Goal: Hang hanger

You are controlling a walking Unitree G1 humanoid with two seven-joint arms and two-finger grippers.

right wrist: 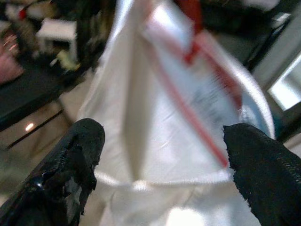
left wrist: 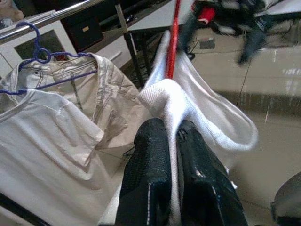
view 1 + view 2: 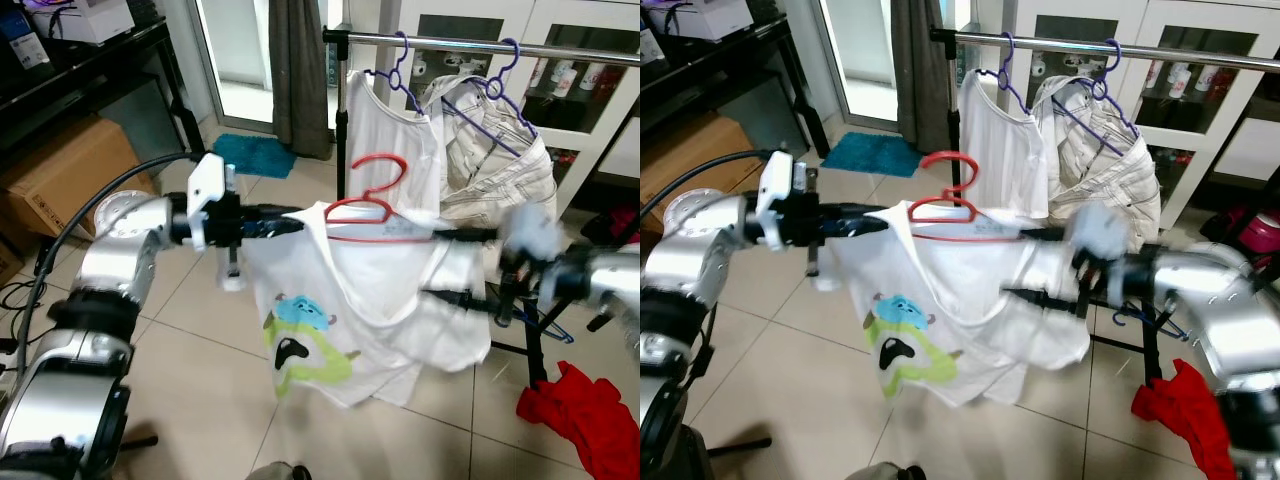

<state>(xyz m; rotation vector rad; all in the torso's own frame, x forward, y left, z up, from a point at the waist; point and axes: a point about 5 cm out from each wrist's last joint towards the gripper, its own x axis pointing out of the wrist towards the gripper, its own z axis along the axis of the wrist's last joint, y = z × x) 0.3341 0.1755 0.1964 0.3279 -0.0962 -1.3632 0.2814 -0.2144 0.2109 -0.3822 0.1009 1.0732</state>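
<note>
A red hanger (image 3: 365,205) sits in the neck of a white T-shirt (image 3: 340,300) with a green and blue cartoon print, held up in mid-air below the metal clothes rail (image 3: 480,44). My left gripper (image 3: 298,222) is shut on the shirt's shoulder edge; in the left wrist view the fingers (image 2: 155,160) pinch white fabric beside the hanger (image 2: 173,42). My right gripper (image 3: 442,266) is open at the shirt's other side, blurred. In the right wrist view its fingertips (image 1: 77,155) stand wide apart with the shirt (image 1: 155,141) between them.
Two purple hangers on the rail carry a white shirt (image 3: 385,120) and a pair of beige trousers. A red cloth (image 3: 580,410) lies on the tiled floor at the right. A cardboard box (image 3: 70,170), a teal mat (image 3: 255,155) and a grey curtain (image 3: 298,70) are at the left and back.
</note>
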